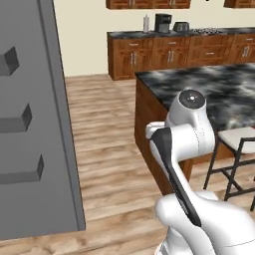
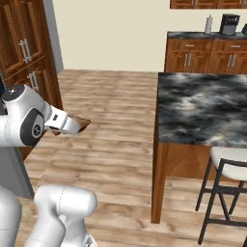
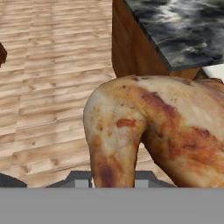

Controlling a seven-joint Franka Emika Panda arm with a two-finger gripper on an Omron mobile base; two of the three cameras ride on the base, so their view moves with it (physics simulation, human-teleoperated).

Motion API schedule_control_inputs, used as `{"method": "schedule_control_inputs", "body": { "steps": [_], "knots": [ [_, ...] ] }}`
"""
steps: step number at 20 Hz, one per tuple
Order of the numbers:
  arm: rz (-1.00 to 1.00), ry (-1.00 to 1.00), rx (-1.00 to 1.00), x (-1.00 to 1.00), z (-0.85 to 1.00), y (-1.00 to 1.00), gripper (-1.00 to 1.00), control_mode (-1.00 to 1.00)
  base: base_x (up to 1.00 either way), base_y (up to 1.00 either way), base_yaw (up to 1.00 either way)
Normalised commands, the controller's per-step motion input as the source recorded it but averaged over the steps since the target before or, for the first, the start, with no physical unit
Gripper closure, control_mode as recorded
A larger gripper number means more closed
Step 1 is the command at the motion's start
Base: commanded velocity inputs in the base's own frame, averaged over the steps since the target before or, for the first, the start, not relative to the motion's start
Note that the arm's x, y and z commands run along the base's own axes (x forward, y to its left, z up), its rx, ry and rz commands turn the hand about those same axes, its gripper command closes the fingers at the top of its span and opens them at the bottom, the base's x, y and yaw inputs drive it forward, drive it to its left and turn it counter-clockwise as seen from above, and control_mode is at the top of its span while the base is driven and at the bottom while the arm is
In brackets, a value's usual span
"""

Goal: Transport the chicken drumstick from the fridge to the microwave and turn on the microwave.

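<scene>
The chicken drumstick (image 3: 157, 131) sits right in front of the hand camera, rising from between the pincer's (image 3: 113, 180) dark finger tips, so the pincer looks clamped narrow on it at the lower, thinner part of the meat. The bulky end bulges away from the pincer and off to one side.

Beyond the pincer lies wooden floor (image 3: 52, 87), and further off the corner of an island with a dark marbled surface (image 3: 183, 30) on brown wood sides. In the left base view the arm (image 1: 187, 129) is folded up close to the base, with the grey fridge door (image 1: 30, 124) standing open just to one side of it. A stool (image 2: 226, 164) stands by the island.

By my judgement the carry is under way: the drumstick is out of the fridge and has yet to reach the microwave.

As for handling, the piece should be light and fairly firm, but its browned skin is probably greasy and its form lumpy, so it may slip or twist between flat fingers. A hold across the narrower shank, as here, seems sound; the heavy end hanging off-centre could make it pivot during a quick swing. Slow, level travel would suit it, with the grip kept closed until it rests inside the microwave.
</scene>
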Motion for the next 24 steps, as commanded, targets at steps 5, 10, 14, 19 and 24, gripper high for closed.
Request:
{"method": "schedule_control_inputs", "body": {
  "steps": [5, 10, 14, 19, 24],
  "knots": [
    [0.0, 0.0, 0.0, 0.0, 0.0, 0.0, 1.0, 1.0, 0.79, 0.12, 0.0],
    [0.0, 0.0, 0.0, 0.0, 0.0, 0.0, 1.0, 1.0, 0.81, 0.01, 0.02],
    [0.0, 0.0, 0.0, 0.0, 0.0, 0.0, 1.0, 1.0, 0.75, 0.0, 0.11],
    [0.0, 0.0, 0.0, 0.0, 0.0, 0.0, 1.0, 1.0, 0.77, 0.03, 0.15],
    [0.0, 0.0, 0.0, 0.0, 0.0, 0.0, 1.0, 1.0, 0.79, 0.03, 0.21]
  ]
}}
